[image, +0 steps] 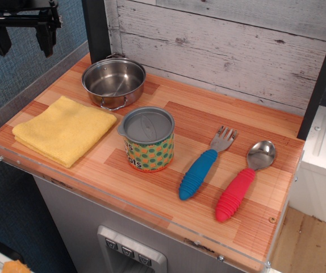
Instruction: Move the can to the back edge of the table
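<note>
The claw (22, 35) hung at the far left, above and outside the desk's left rim, well apart from every item. Its two dark fingers (45, 37) pointed down, spread with a clear gap between them, holding nothing.

The desk (151, 196) was striped orange and light-brown wood with a clear acrylic rim, on a grey cabinet (78, 227).

A folded yellow cloth (63, 129) lay flat at the left side of the desk, near the front-left edge.

A shiny steel pot (113, 81) sat at the far left, close to the whitewashed plank wall (220, 51), just beyond the cloth's far corner. Pot was upright, interior empty, one loop handle facing the near side.

The can (147, 139) stood upright about mid-desk, slightly left of centre, just right of the cloth and just nearer than the pot. Whether it touched the cloth could not be told. Grey metal lid was on top; the yellow-orange label with green dots and lettering faced the near side. The can sat closer to the front rim than to the back edge.

A fork with a blue ribbed handle (200, 170) lay right of the can, tines pointing far-right.

A spoon with a red ribbed handle (242, 185) lay rightmost, roughly parallel to the fork, bowl toward the far side, apart from it.
</note>
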`<state>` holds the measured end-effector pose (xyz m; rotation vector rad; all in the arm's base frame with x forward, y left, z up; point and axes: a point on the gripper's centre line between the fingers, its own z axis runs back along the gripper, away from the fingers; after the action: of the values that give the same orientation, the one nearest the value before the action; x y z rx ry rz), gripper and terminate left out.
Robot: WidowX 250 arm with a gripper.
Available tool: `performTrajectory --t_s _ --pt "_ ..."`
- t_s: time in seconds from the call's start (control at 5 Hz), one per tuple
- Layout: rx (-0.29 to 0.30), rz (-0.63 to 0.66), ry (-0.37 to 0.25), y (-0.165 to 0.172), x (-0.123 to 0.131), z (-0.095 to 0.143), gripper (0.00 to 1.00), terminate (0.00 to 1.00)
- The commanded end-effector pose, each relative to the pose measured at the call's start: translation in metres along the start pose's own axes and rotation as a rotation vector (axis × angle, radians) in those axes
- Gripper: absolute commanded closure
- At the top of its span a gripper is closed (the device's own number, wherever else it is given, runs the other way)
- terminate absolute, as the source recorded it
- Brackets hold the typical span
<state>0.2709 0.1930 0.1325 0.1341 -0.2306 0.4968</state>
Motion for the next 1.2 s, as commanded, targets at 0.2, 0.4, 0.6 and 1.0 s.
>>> performTrajectory --t_s 0.2,0.4,0.6,1.0 --pt "-0.072 -0.091 0.011 -0.014 -0.022 -0.002 0.00 0.00" --pt "-0.094 -0.197 0.041 -0.040 -0.041 0.000 0.00 0.00" --pt "-0.127 -0.322 0.048 -0.076 -0.060 -0.008 0.00 0.00" --pt "-0.141 -0.584 0.140 -0.113 -0.089 -0.023 0.00 0.00"
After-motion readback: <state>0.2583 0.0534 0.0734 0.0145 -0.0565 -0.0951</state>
